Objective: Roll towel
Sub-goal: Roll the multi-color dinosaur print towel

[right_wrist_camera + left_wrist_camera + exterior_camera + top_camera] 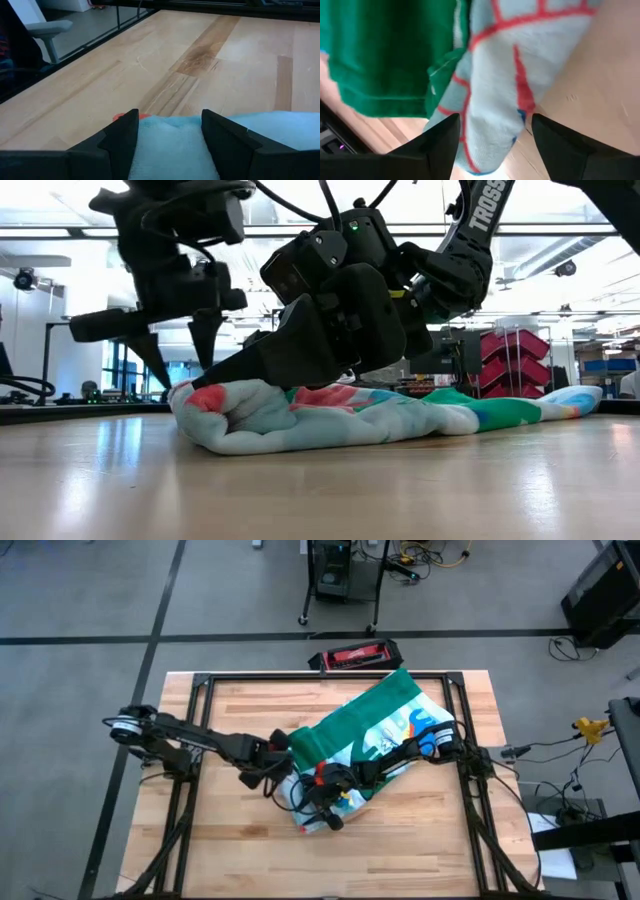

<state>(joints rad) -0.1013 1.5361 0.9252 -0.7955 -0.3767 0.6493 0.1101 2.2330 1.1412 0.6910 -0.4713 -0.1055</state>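
The towel (385, 720) lies slantwise on the wooden table, from far right toward the near middle. It is green on top with a pale printed face, and its near end is bunched into a thick roll (300, 420). My right gripper (325, 810) reaches in from the right and is shut on that rolled end. My left gripper (272, 772) comes from the left and points steeply down, open. Its fingers (440, 142) stand on either side of the towel's pale, red-lined end (492, 100). My right gripper pinches the towel's bunched near end (170, 150) between its two fingers, and thick cloth of several layers fills the gap. The fingers come from the table's right, tipped a little down (215, 378). The roll rests on the table. My left gripper: whether its open fingers touch the cloth I cannot tell.
A dark metal frame (300, 677) runs around the tabletop. A red and black case (355, 656) lies just beyond the far edge. Bare wood shows along the near side (400, 855) and at the far left (240, 710).
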